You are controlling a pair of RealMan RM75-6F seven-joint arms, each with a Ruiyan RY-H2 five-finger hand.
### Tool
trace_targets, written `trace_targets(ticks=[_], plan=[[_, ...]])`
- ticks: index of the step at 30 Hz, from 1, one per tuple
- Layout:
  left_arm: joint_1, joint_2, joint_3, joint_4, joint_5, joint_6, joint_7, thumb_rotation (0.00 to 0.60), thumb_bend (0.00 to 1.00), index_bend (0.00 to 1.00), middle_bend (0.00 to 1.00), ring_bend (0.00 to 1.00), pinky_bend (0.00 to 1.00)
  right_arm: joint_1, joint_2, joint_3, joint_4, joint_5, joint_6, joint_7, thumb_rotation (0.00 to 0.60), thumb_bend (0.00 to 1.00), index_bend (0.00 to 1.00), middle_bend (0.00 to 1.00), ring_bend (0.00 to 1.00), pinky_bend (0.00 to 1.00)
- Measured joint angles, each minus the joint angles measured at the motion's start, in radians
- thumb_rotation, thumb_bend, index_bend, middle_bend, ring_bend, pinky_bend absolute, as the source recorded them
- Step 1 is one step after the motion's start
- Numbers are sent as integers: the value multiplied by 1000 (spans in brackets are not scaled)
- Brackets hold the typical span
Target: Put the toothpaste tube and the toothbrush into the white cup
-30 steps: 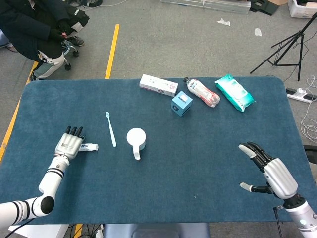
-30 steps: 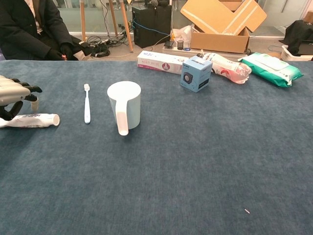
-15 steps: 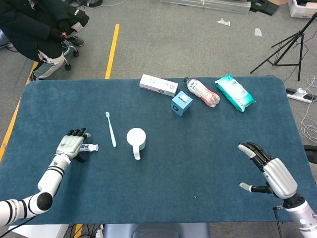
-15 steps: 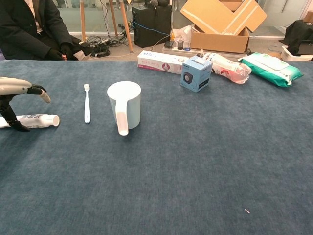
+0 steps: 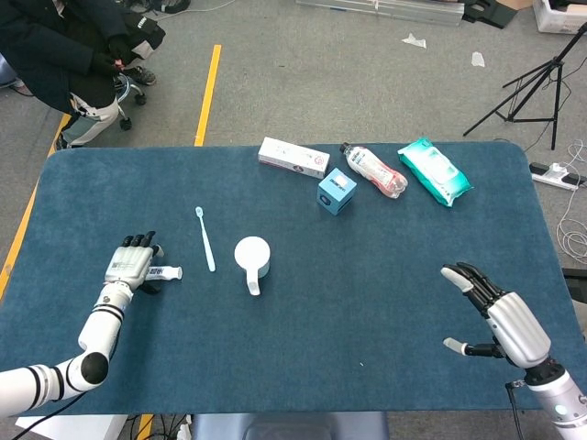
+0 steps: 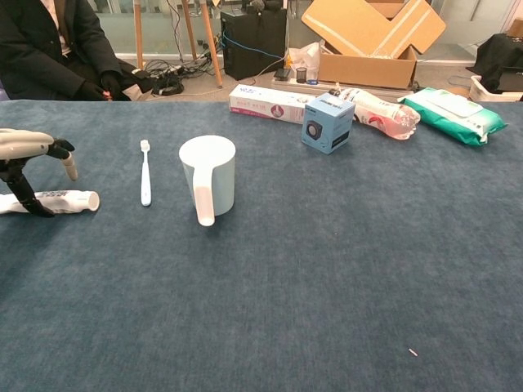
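right hand: hanging spread near me, holding nothing, well apart from everything.
left hand: arching over the toothpaste tube, thumb touching the tube's near side, fingers apart above it; not pinching yet.
step: I'm closing on the tube mid-body, so I'm aiming fingers down behind it before lifting.
toothbrush: lying flat between tube and cup, untouched.
cup: standing upright right of the brush, handle towards me.
far: box, speaker, bottle, wipes sitting along the back edge.
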Motion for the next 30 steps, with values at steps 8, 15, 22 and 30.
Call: trace_targets(ticks=[8,15,22,30], plan=[[-9,-45,-6,54,-40,10,11,600,187,314,0,0,0,1,0,-2,0,-3,-1,0,600,12,1,139,85,403],[-13,-52,-18,62,-62,2,6,600,193,319,0,0,0,2,0,-2,0,-3,-4,0,600,12,1,139,85,403],[-19,-63,-15,81,-87,0,24,600,219,324,0,0,0,1,0,-3,0,-5,-2,0,600,12,1,139,85,403],[-18,-74,-13,97,-81,1,25,600,267,387,0,0,0,2,1,-3,0,-4,-4,2,600,12,9,139,85,403]])
